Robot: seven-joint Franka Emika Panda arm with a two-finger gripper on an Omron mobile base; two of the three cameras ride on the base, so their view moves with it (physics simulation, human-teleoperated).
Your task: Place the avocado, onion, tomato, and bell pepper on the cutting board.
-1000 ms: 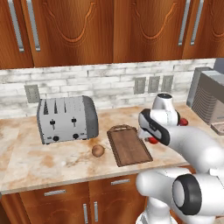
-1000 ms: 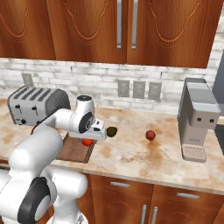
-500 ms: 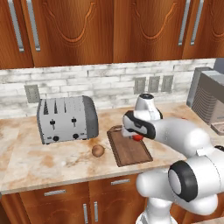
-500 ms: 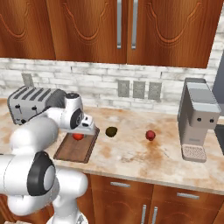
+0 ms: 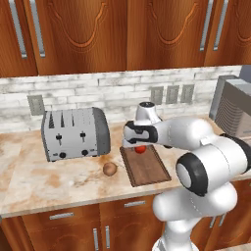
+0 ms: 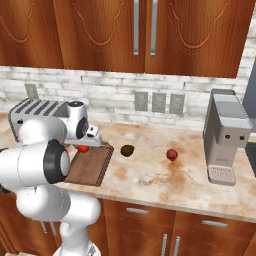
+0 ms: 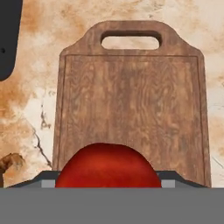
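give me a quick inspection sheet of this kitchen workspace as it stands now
surface: mottled beige stone counter, no spills seen
job's things: cutting board lies flat beside the toaster, handle end toward the wall; onion on the counter left of the board; avocado on the counter right of the board; a red fruit sits further right, toward the coffee machine
gripper: gripper holds a second red fruit over the board; touching the wood or not, cannot tell
clutter: nothing seen
cables: nothing seen
surroundings: silver toaster, grey coffee machine, white brick wall with outlets, wooden cabinets above and below
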